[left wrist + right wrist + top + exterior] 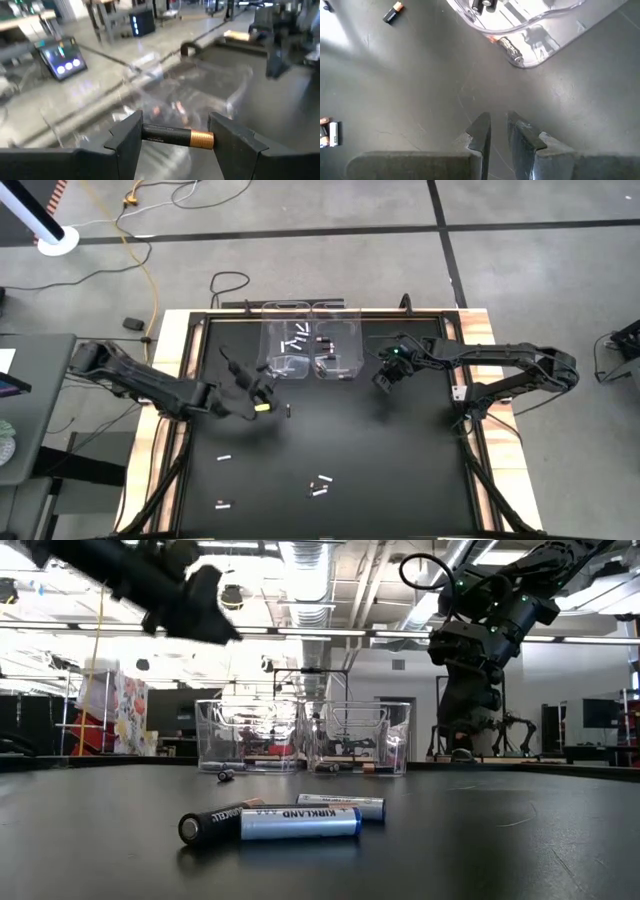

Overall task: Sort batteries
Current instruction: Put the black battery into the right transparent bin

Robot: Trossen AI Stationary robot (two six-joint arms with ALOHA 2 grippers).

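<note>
My left gripper (175,142) is shut on a dark battery with a copper end (167,134). It hovers above the table just near the two clear bins (300,340) (337,340), and shows high up in the low view (200,595). Both bins hold several batteries. My right gripper (498,131) is empty and almost shut, pointing down at the bare mat near the right bin's corner (530,45); it is right of that bin in the high view (385,378). Loose batteries lie on the mat (288,412) (225,457) (320,485). My left gripper pinches the dark battery lengthwise between its two fingers. The dark end (149,132) sits against one finger (127,137) and the copper end (202,138) against the other (227,140). The battery lies level across the gap, lifted clear of the table.
Four batteries lie close together at the table's near side (300,823) (212,825) (345,804), and three more at the near left (224,503). A lone dark battery (393,12) lies on the mat. The mat between the bins and the near batteries is bare but for that lone battery.
</note>
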